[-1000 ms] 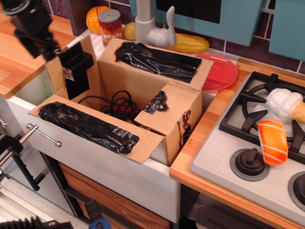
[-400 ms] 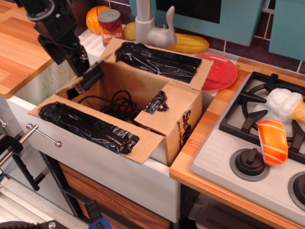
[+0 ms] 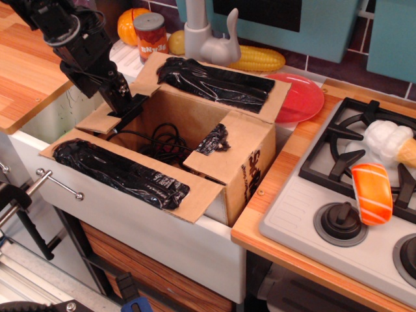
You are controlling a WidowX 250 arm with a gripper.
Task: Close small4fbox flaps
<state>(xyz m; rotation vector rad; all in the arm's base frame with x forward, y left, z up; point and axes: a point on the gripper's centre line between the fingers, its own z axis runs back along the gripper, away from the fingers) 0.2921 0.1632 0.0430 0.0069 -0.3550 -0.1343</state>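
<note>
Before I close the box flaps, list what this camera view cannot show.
- Gripper: dark fingers blend with the tape on the left short flap; open or shut cannot be told.
- Box floor: hidden by cables and the folded right short flap.
- Side print: too oblique to read.
- Arm: cut off by the top-left edge.

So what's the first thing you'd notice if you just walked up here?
Probably the open box in the middle, its flaps spread wide with shiny black tape and black cables tangled inside. Next, the black gripper pressing on the short flap at the box's left end. On the right, a bright orange sushi toy sits on the stove.
</note>
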